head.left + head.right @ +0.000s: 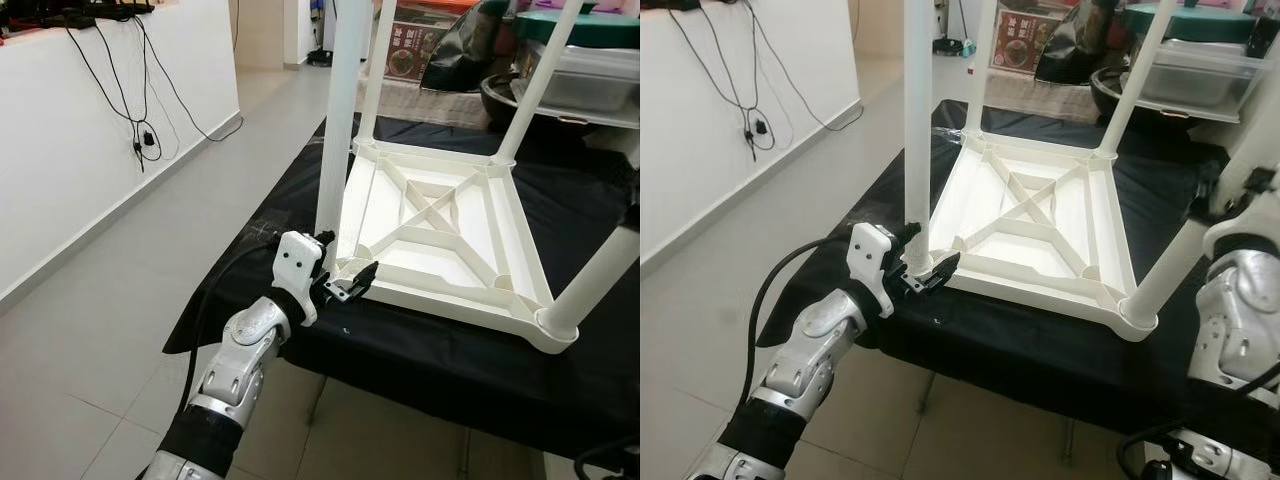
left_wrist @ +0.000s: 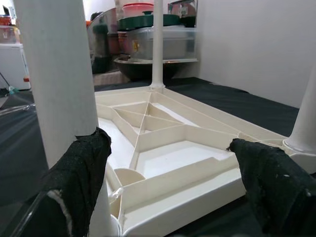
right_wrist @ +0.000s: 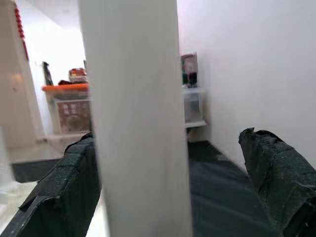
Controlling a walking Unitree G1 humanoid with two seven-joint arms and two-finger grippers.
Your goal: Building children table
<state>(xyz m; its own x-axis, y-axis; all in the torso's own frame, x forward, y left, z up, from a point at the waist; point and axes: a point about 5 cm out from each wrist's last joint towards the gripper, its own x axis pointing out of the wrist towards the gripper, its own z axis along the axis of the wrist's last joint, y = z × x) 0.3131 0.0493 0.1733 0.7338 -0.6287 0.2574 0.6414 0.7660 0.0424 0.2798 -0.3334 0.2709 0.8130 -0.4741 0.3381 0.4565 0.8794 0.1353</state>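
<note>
Four white legs rise from the upturned children table [image 1: 440, 240], which lies top-down on a black cloth [image 1: 470, 360] at frame centre, its ribbed underside facing up. At lower left, the left gripper [image 1: 345, 283] has its fingers spread wide around the near-left leg [image 1: 340, 120] base, one finger [image 2: 79, 173] touching it. At right edge, the right gripper [image 3: 173, 187] is open wide about the near-right leg [image 1: 1185, 245]. Stacked plastic containers [image 1: 590, 70] with a green lid sit at upper right, contents unclear.
</note>
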